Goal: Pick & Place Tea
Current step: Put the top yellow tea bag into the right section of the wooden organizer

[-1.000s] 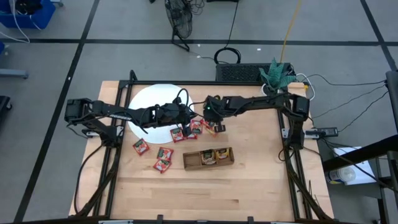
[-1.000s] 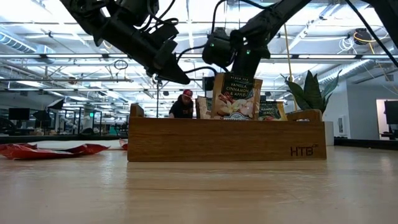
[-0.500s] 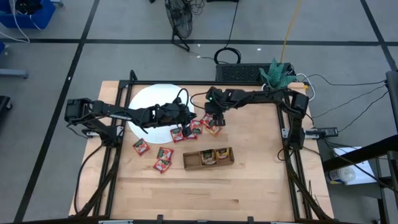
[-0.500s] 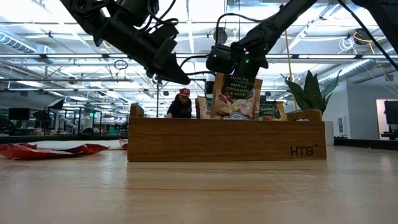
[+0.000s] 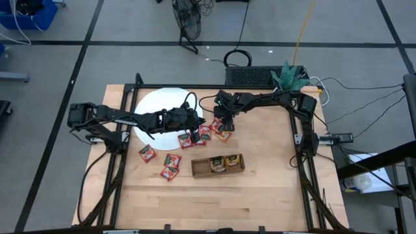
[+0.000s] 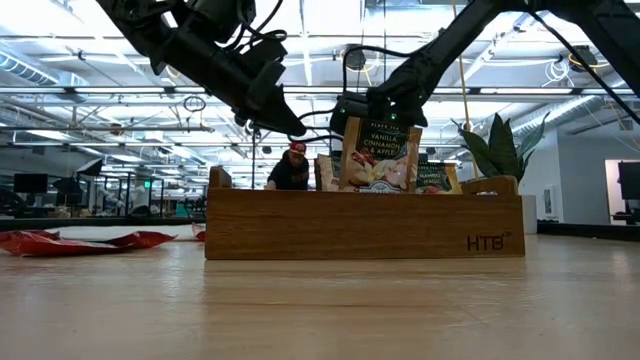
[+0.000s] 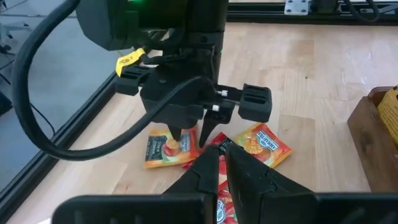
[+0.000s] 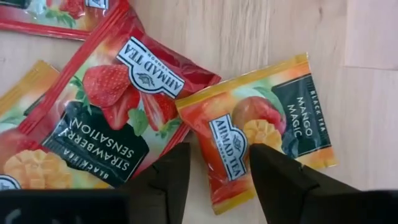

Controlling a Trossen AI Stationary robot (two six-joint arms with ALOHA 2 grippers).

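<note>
Several tea sachets lie flat on the table: a mango one [image 8: 258, 134], a strawberry one [image 8: 115, 106], and others at the left [image 5: 147, 153] [image 5: 171, 166]. My right gripper [image 8: 219, 165] hangs open just above the mango sachet [image 5: 223, 134], fingers pointing down, touching nothing. My left gripper [image 7: 222, 163] hovers shut beside it, over a red sachet [image 5: 186, 138], with nothing between its fingers. The wooden tray [image 6: 360, 225] stands nearer, with sachets upright in it, a vanilla one [image 6: 380, 155] in front.
A white disc [image 5: 162, 104] lies at the far left under my left arm. A potted plant [image 5: 289, 77] stands at the far right corner. A person [image 6: 293, 170] shows in the room beyond. Bare wood stretches from the tray to the table's near edge [image 5: 221, 208].
My right gripper has come down a little toward the table top, and now hangs over the loose sachets.
</note>
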